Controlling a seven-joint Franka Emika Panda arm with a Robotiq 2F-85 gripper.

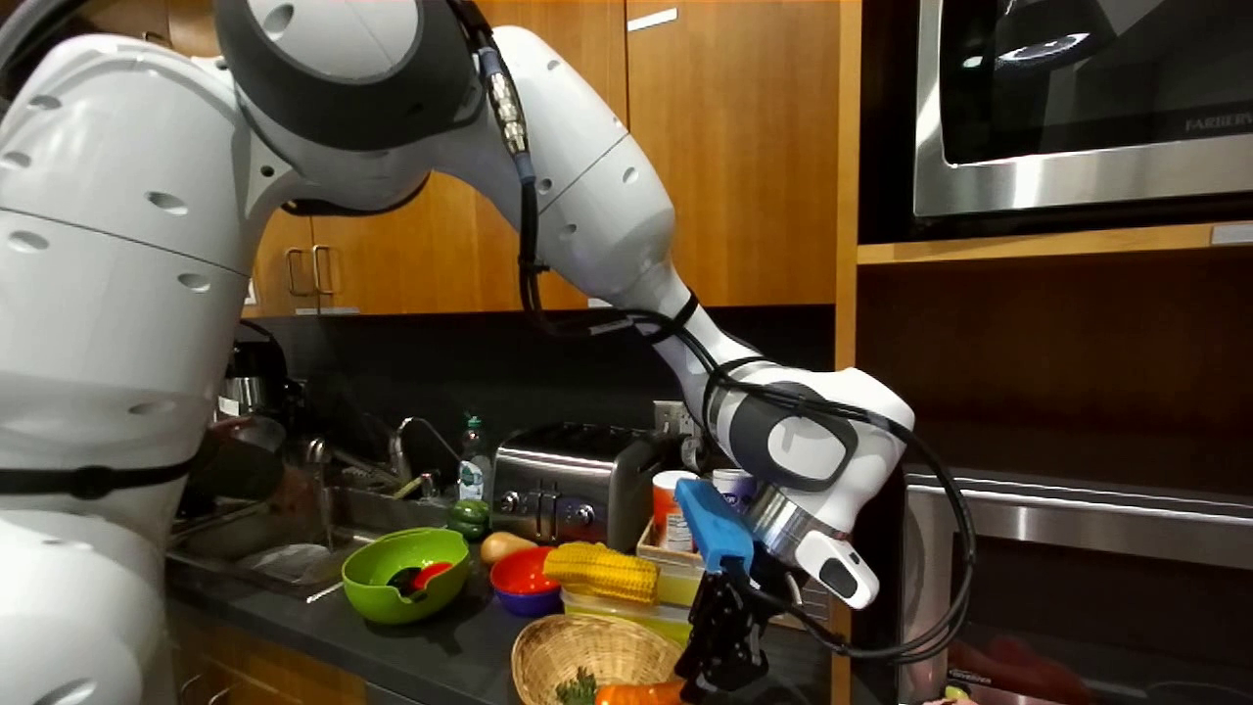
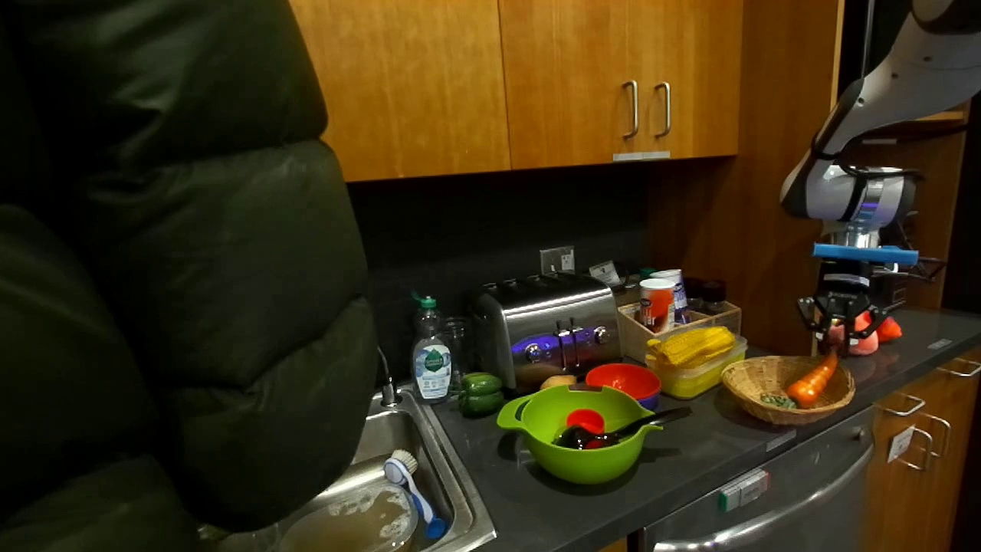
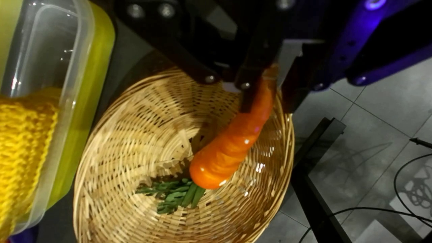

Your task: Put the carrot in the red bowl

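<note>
"One gripper (image 3: 268,104), low at the wicker basket (image 3: 125,148). Jaws?"

"Fingers (image 3: 293,87) straddle the thin end of the carrot (image 3: 226,152); dark there in the wrist view, so can't tell if they're pinching it."

"Carrot spot?"

"In the basket, tilted, leafy end down, tip up."

"Next out?"

"Yellow container (image 2: 693,383) just beside, corn (image 2: 693,346) on top. Then red bowl (image 2: 625,377), purple showing under it; lime-green bowl (image 2: 590,464) near that, black utensil (image 2: 647,421) inside."

"Back?"

"Toaster (image 2: 563,328), in both exterior views, then wooden cabinets (image 2: 429,84) above."
</note>
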